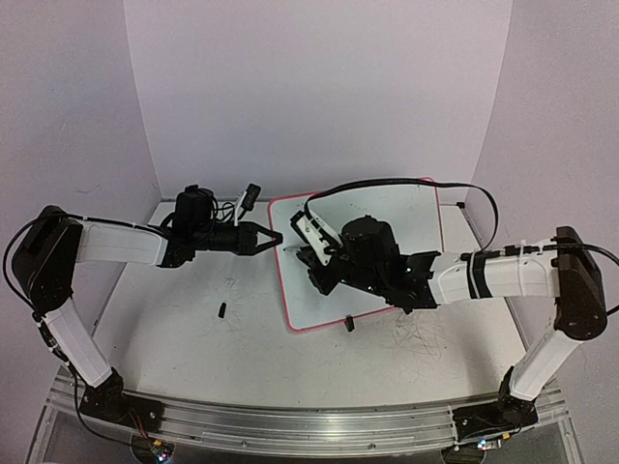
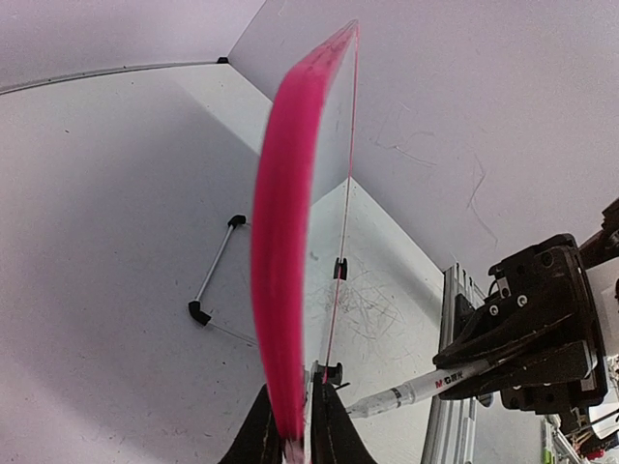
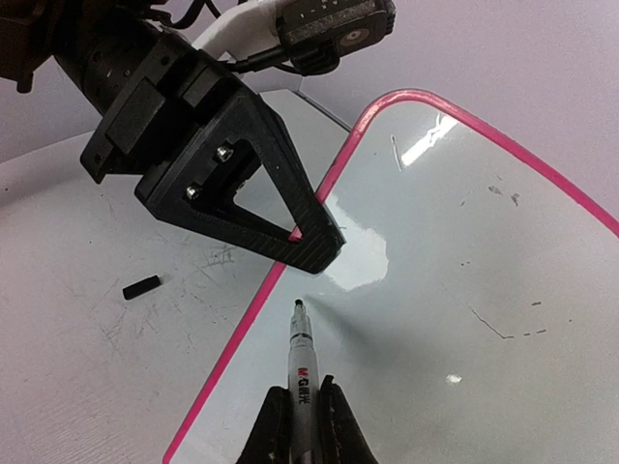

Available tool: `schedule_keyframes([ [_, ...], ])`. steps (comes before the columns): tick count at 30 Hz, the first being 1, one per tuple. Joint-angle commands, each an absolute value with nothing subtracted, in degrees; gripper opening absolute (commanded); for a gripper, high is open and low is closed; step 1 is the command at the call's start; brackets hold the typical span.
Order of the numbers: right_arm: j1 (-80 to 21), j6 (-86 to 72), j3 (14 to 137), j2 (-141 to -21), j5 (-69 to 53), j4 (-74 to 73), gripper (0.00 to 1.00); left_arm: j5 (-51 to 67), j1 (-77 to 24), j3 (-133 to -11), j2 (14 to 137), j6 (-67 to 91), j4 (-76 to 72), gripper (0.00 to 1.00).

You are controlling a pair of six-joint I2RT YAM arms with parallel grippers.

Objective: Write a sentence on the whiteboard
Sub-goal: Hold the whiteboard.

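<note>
The whiteboard [image 1: 406, 217] is propped up on a thin-legged stand at the table's middle, white with a pink rim [image 3: 247, 324]. My left gripper [image 1: 276, 237] is shut on its left edge; in the left wrist view the fingers [image 2: 295, 430] pinch the pink rim [image 2: 285, 242] from both sides. My right gripper [image 3: 302, 411] is shut on a white marker [image 3: 301, 353], uncapped. The marker's black tip hovers at the board's surface just inside the left rim, close to the left gripper's fingers [image 3: 309, 242]. The marker [image 2: 416, 390] also shows in the left wrist view. No sentence is in view on the board.
A small black cap [image 1: 221, 310] lies on the tabletop left of the board. A black foot of the board's stand shows at the board's near edge. Grey scribbles [image 1: 421, 333] mark the table at the right. A thin rod with black ends [image 2: 215, 271] is part of the stand.
</note>
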State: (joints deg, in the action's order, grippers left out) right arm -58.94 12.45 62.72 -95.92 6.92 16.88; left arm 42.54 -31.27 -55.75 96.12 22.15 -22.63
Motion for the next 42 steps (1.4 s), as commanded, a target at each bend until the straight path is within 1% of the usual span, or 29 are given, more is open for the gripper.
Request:
schedule_keyframes([
  [1, -59.3, 13.0, 64.5, -97.0, 7.9, 19.3, 0.0, 43.6, -31.0, -56.0, 96.5, 20.5, -25.7, 0.12],
  [19, -59.4, 12.8, 64.8, -98.4, 9.2, 19.6, 0.0, 44.0, -31.0, -56.0, 96.2, 20.4, -25.7, 0.09],
  [42, -60.5, 11.3, 62.5, -97.9, 10.6, 18.6, 0.0, 44.1, -31.0, -56.1, 95.7, 20.3, -25.7, 0.08],
])
